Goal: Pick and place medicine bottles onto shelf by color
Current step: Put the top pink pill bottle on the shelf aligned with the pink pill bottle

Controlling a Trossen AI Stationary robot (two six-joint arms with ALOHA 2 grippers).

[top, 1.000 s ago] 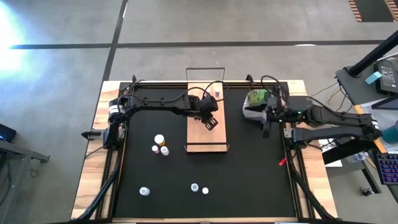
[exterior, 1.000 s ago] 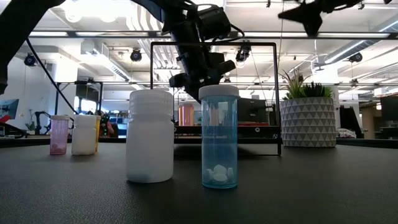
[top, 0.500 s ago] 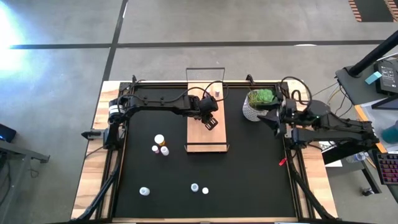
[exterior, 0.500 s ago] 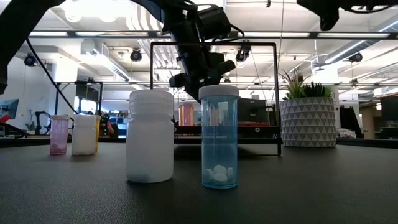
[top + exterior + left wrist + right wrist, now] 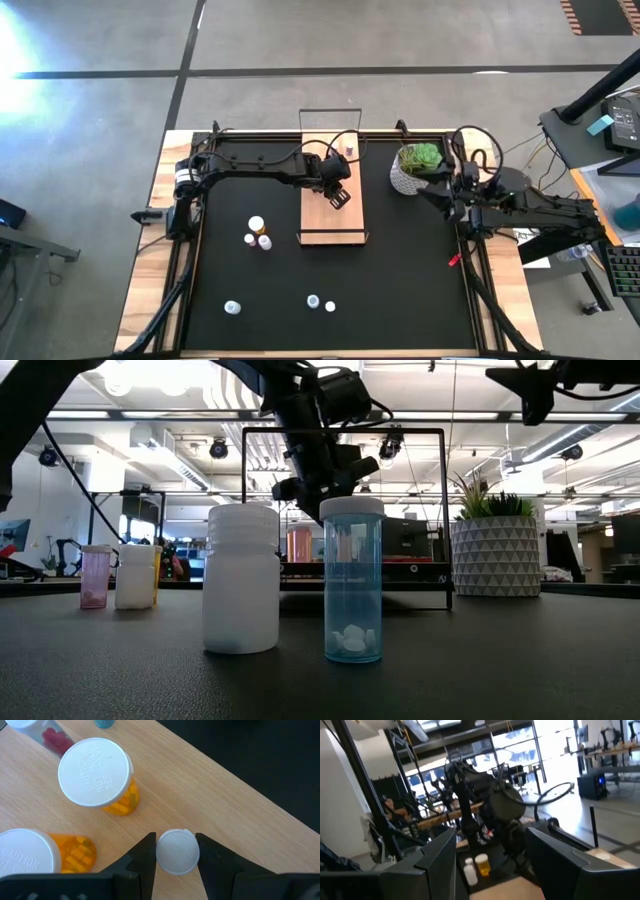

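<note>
Light wood fills the left wrist view: the shelf point(image 5: 210, 795), with the left gripper point(image 5: 176, 851) poised right over it. Its two dark fingers point(image 5: 146, 855) are pinching a small bottle with a ribbed pale cap point(image 5: 177, 851), one finger against each side of the cap. Just ahead of the fingertips stands an orange bottle point(image 5: 120, 802) under a broad white cap, upright on the board. A second orange bottle point(image 5: 75, 851) stands off to one side of the fingers, close beside them, and beyond the first orange one a bottle with red pills point(image 5: 47, 737) shows at the frame's edge.

From above, the left gripper point(image 5: 340, 196) hangs over the middle of the shelf point(image 5: 333, 222). Well away from it on the black mat point(image 5: 400, 270) stand a cluster of three bottles point(image 5: 258, 234) and three more pale ones point(image 5: 314, 302) near the mat's front edge. At table height two of these stand nearest the camera, a white bottle point(image 5: 241, 578) and a pale blue bottle point(image 5: 352, 579).

The right gripper point(image 5: 443, 194) waits raised beside the potted plant point(image 5: 414, 166), well apart from the shelf; its fingers point(image 5: 440, 857) are spread wide and hold nothing.
</note>
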